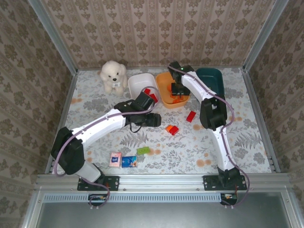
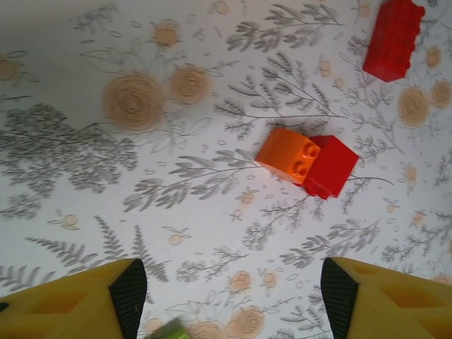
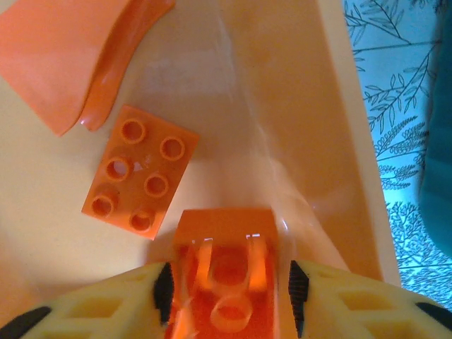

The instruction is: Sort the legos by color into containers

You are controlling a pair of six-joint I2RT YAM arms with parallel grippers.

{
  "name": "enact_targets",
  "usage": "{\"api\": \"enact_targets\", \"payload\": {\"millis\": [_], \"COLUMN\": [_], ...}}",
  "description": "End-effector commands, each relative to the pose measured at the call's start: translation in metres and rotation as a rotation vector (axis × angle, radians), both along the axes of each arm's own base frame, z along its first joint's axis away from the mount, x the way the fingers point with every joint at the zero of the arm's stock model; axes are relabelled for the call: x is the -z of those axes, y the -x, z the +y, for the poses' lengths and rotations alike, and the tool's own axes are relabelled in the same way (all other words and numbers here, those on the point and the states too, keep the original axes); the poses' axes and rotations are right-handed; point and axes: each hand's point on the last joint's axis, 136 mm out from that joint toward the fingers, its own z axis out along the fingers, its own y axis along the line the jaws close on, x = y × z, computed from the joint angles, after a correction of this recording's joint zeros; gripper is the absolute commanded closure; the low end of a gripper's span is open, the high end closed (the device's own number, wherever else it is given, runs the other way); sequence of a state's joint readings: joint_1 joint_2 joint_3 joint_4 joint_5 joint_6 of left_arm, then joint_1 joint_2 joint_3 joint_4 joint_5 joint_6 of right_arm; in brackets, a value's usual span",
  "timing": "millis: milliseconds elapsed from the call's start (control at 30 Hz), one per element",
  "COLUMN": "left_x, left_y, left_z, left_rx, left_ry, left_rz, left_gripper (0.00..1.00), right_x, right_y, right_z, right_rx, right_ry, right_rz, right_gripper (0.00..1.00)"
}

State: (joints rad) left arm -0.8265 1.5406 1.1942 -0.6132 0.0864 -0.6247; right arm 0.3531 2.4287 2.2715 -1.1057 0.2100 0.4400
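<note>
Left gripper [image 2: 229, 289] jaws apart, hovering over the worktop [image 2: 106, 212]. An orange brick [image 2: 288, 154] touching a red brick [image 2: 330, 166] lies just ahead of it, and another red lego [image 2: 392, 39] sits farther off. Right gripper [image 3: 229, 289] is inside the orange tray [image 3: 332, 127] with an orange lego [image 3: 226, 236] between its fingers; clamped or loose, cannot tell. A flat orange piece [image 3: 140, 173] lies beside it.

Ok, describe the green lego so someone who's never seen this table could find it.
At the front edge of the floral-patterned table lie a flat pink packet and a flat blue packet. Just beyond the blue one, to its right, sits a lime green plastic studded brick. Unlike the red brick and orange brick farther back, it is green.
</note>
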Motion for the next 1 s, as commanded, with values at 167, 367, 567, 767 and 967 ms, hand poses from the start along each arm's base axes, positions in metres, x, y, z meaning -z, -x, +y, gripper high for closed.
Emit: {"api": "enact_targets", "payload": {"millis": [167, 367, 567, 767, 967], "left_x": [0.001, 0.018, 0.045, 0.068, 0.091], "left_y": [0.019, 0.029, 0.017, 0.002, -0.008], "left_z": [-0.061, -0.098, -0.114, -0.129, -0.139], "left_rx": [0.281, 0.456, 0.535, 0.63, 0.659], "left_ry": [0.023, -0.066, -0.176, -0.267, -0.32], "left_rz": [-0.034, -0.054, -0.078, -0.121, -0.106], "left_gripper": [0.26, 0.27, 0.23, 0.17, 0.19], "right_x": [-0.069, -0.155, -0.185, -0.177, -0.164], "right_y": [-0.007, 0.015, 0.091, 0.181, 0.233], "right_z": [0.007, -0.011, -0.058, -0.085, -0.092], "right_rx": [-0.01, 0.019, 0.111, 0.168, 0.189], "right_ry": [-0.083, -0.168, -0.286, -0.349, -0.37], "right_rz": [-0.131, -0.302, -0.408, -0.42, -0.373], "right_gripper": [0.37, 0.37, 0.32, 0.28, 0.28]}}
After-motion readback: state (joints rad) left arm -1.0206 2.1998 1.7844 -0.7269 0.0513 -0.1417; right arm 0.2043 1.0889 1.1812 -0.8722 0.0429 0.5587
